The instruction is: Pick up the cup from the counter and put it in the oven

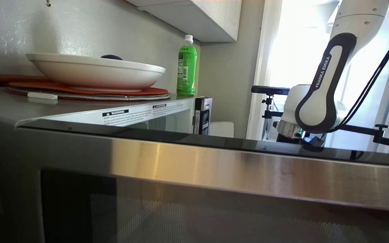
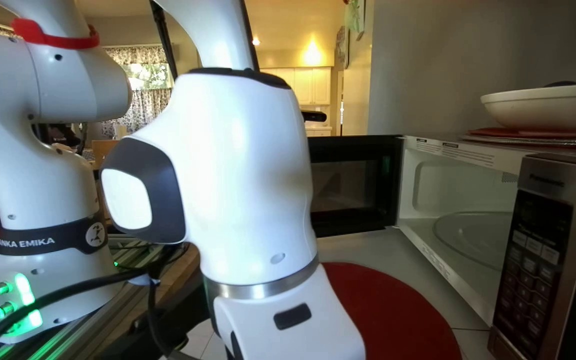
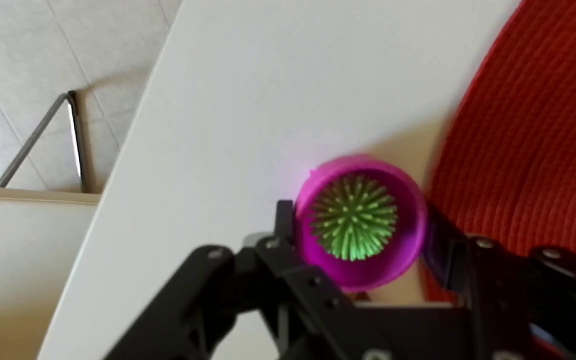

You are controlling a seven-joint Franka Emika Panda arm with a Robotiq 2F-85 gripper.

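White tabletop, bounded by a straight edge, in the wrist view. White arm, bent, in both exterior views. Steel-trimmed oven with open door. Round red mat, flat on the tabletop in front of the oven. Wide white bowl on top of the oven. Black hand, clamped from two sides on the cup. Green bottle, capped and upright, also on top of the oven. Magenta cup, seen mouth-on in the wrist view, over the tabletop just beside the mat; cannot tell whether resting or raised. Spiky green piece inside the cup.
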